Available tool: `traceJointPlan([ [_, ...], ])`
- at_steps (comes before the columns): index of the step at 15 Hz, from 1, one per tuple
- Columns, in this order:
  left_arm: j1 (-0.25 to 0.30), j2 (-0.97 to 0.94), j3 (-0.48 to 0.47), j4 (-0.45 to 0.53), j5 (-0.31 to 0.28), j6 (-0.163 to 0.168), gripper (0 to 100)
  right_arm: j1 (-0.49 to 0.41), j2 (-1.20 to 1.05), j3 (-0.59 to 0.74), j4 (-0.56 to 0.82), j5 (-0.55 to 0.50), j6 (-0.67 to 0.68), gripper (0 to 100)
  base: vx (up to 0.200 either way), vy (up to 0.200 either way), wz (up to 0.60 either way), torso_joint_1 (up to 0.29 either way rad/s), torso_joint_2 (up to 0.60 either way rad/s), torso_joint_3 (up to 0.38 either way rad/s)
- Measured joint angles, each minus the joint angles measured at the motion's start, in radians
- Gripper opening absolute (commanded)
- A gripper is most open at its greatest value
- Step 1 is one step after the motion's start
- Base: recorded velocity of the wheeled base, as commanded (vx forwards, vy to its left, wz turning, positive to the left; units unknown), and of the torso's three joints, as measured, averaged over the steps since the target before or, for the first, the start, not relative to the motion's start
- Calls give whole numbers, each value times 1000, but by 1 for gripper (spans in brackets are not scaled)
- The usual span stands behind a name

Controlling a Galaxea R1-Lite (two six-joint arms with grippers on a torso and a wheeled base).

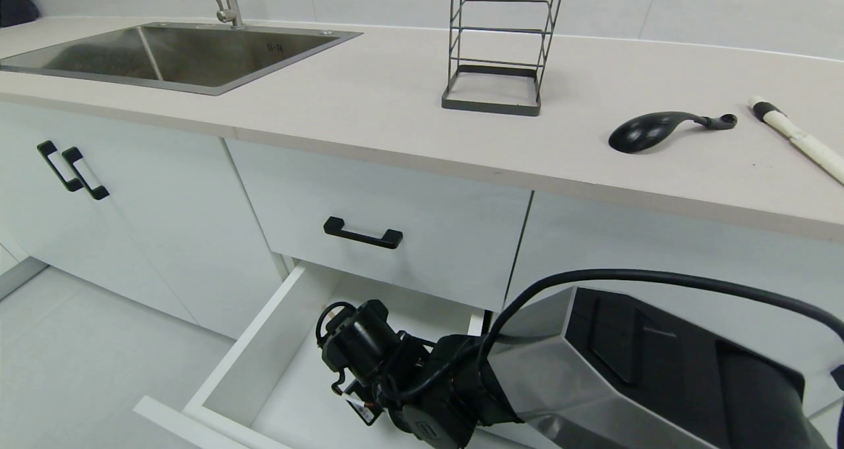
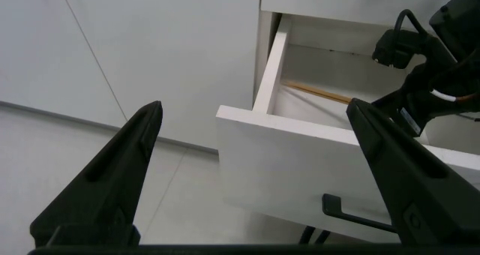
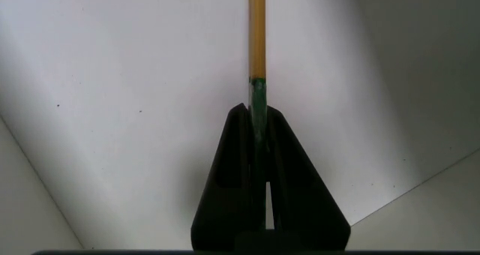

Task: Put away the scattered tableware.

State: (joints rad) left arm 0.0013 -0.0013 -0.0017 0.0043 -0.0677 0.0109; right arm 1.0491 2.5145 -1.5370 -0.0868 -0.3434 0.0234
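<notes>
My right gripper (image 3: 256, 112) is shut on the green end of a yellow chopstick (image 3: 257, 37), just above the white floor of the open lower drawer (image 1: 264, 350). The right arm (image 1: 369, 363) reaches down into that drawer. In the left wrist view the chopstick (image 2: 319, 94) shows as a thin line inside the drawer (image 2: 300, 142). My left gripper (image 2: 255, 112) hangs open and holds nothing, out in front of the drawer's front panel. On the counter lie a black spoon (image 1: 643, 132) and a cream-handled utensil (image 1: 798, 138), far right.
A dark wire rack (image 1: 498, 47) stands on the counter's middle, and a steel sink (image 1: 178, 50) with a tap is at the back left. The drawer above, with a black handle (image 1: 362, 233), is closed. Cabinet doors stand to the left over a tiled floor.
</notes>
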Motion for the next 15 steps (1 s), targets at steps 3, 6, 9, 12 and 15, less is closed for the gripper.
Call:
traceJointPlan([
  [3,0,0,0,0,0,0,100,0,9,-3,-10,1,-3,0,0,0,0,0,0,0],
  [6,0,0,0,0,0,0,100,-1,12,-9,-16,5,-33,100,0,0,0,0,0,0],
  [9,0,0,0,0,0,0,100,-1,10,-12,-22,6,-37,100,0,0,0,0,0,0],
  [12,0,0,0,0,0,0,100,4,-21,10,-20,6,-37,100,0,0,0,0,0,0],
  [15,0,0,0,0,0,0,100,31,-106,66,-16,9,-37,100,0,0,0,0,0,0],
])
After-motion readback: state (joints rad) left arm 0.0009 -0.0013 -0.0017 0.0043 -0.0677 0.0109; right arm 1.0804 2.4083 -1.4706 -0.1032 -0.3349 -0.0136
